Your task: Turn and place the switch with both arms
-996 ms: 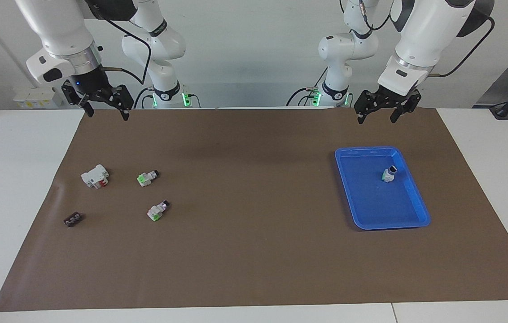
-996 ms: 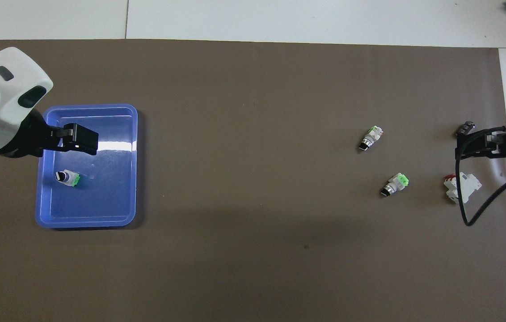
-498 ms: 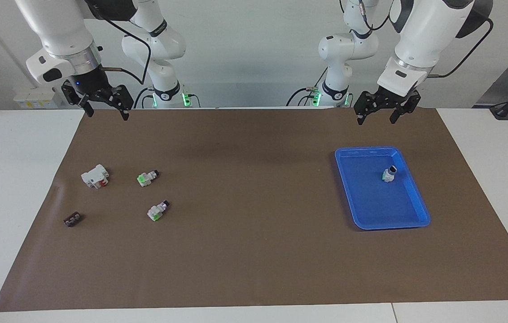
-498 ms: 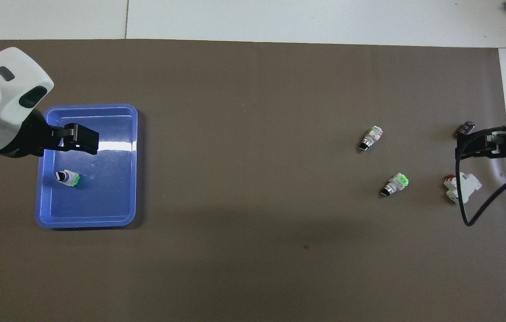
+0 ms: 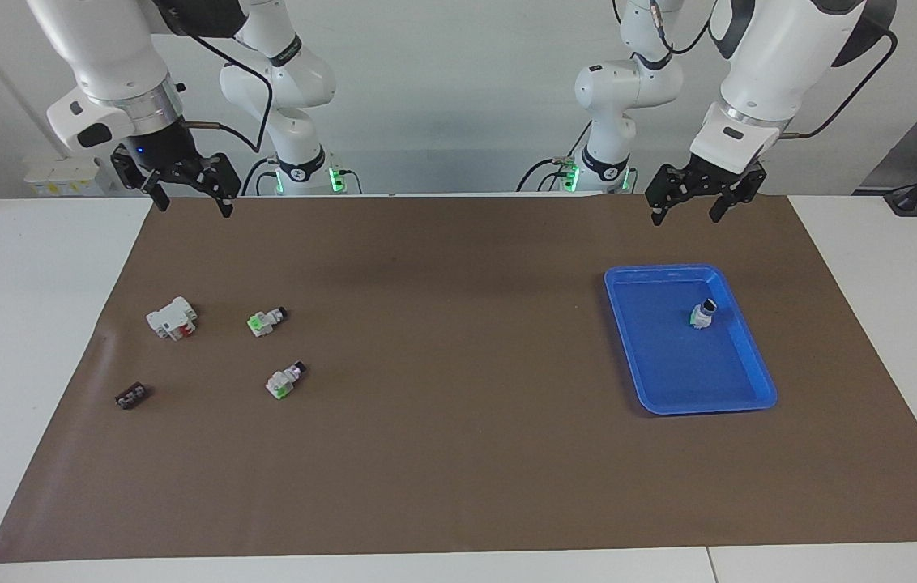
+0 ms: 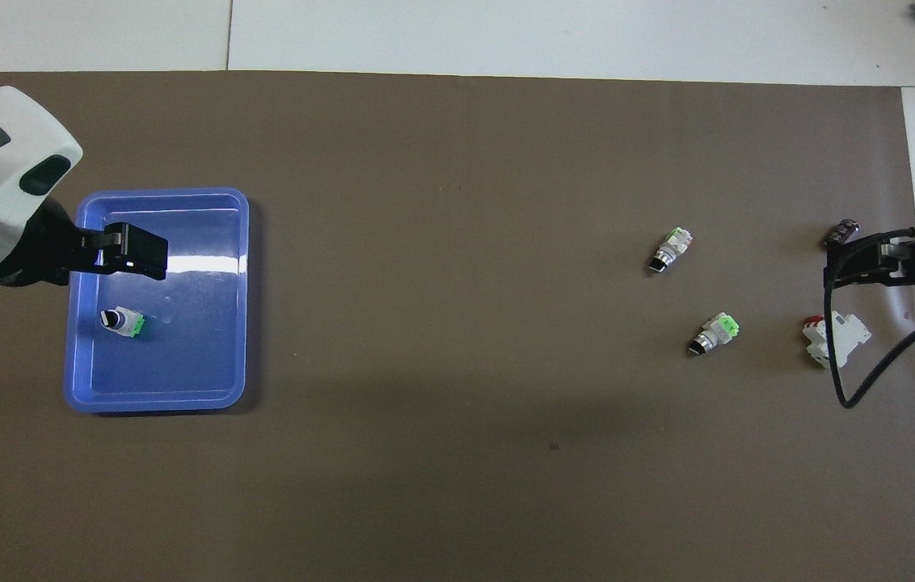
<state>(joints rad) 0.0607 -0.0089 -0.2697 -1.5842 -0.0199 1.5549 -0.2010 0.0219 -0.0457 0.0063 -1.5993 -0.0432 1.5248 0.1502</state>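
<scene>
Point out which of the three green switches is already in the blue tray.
The switch standing cap-up in the blue tray, at the left arm's end of the table. The other two switches lie on the brown mat.

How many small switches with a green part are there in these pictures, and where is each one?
3. One switch stands in the blue tray. Two lie on the brown mat toward the right arm's end: one beside the white block, the other farther from the robots. None seems hidden.
</scene>
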